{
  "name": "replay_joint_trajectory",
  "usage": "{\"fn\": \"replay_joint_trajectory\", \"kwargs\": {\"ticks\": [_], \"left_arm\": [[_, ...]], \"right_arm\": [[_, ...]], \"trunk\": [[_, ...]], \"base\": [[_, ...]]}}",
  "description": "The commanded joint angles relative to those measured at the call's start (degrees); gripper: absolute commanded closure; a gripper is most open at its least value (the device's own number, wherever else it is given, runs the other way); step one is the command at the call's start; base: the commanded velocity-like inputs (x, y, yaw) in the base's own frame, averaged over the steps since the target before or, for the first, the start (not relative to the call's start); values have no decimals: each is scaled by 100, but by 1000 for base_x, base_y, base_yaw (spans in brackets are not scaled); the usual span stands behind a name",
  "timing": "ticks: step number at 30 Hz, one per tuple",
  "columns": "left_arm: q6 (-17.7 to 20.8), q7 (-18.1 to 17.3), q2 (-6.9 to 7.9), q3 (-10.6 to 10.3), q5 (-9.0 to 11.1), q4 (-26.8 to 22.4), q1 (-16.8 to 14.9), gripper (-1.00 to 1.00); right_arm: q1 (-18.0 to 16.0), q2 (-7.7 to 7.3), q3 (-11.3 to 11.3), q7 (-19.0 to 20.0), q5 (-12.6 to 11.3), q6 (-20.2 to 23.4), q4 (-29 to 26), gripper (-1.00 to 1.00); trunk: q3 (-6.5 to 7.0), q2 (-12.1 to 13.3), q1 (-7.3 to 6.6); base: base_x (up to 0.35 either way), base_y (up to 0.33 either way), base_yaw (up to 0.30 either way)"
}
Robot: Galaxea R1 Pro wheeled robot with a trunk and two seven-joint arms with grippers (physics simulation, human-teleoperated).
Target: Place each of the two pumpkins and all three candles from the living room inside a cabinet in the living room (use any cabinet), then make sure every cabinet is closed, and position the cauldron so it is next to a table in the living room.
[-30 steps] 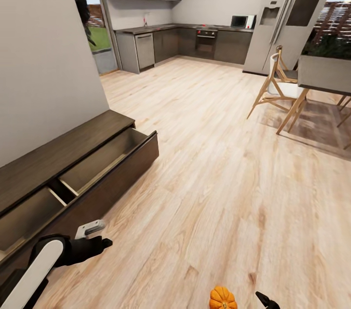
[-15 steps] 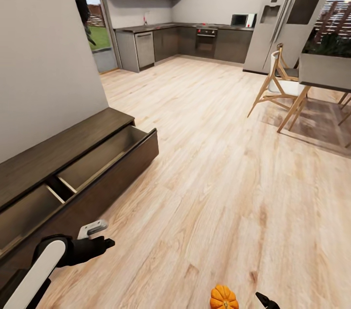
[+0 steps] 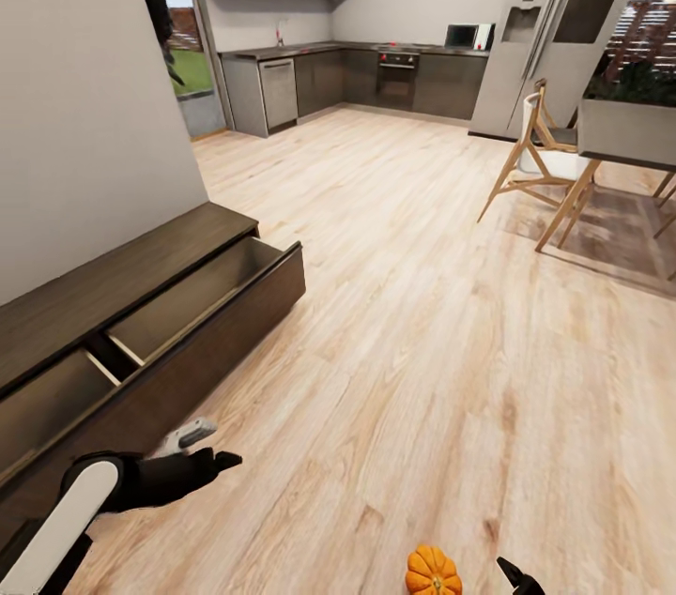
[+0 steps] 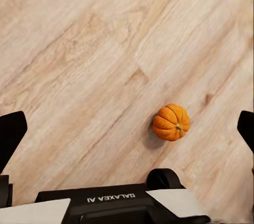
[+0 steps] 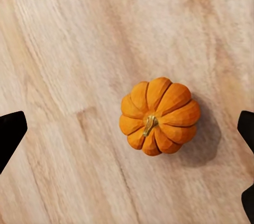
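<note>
Orange pumpkin (image 5: 159, 116) between spread right fingers (image 5: 10, 134)

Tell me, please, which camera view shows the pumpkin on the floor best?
The right wrist view: the pumpkin sits large and whole from above, stem visible. The left wrist view shows it whole but smaller, and the head view cuts it at the bottom edge.
</note>
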Motion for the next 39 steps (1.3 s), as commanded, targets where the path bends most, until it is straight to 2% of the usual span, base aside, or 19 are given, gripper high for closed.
{"fn": "replay_joint_trajectory", "kwargs": {"ticks": [1,5,7,10,19,23,26,39], "left_arm": [[3,-214,167,5,236,-4,-3,-100],[4,-971,495,105,812,35,35,-100],[4,-1211,621,162,986,44,53,-100],[4,-1353,700,200,1083,60,64,-100],[7,-1409,724,205,1137,68,72,-100],[10,-1412,720,197,1359,68,71,-100],[10,-1412,720,197,1447,68,68,-100],[13,-1413,703,165,1478,67,64,-100]], "right_arm": [[-3,-4,44,19,-59,9,3,-100],[-3,-4,44,22,-59,7,3,-100],[-3,-4,44,22,-59,7,3,-100],[-3,-4,44,27,-59,7,3,-100],[-3,-4,35,67,-66,4,3,-100],[-3,-4,35,66,-66,6,3,-100],[-3,-7,35,62,-66,23,3,-100],[-3,-6,36,68,-59,7,-4,-100]], "trunk": [[-23,-43,22],[-95,-204,110],[-130,-284,154],[-184,-404,220],[-346,-765,417],[-418,-926,505],[-472,-1046,571],[-705,-1568,857]], "base": [[0,0,0],[0,0,0],[0,0,0],[0,0,0],[0,0,0],[0,0,0],[0,0,0],[0,0,0]]}}
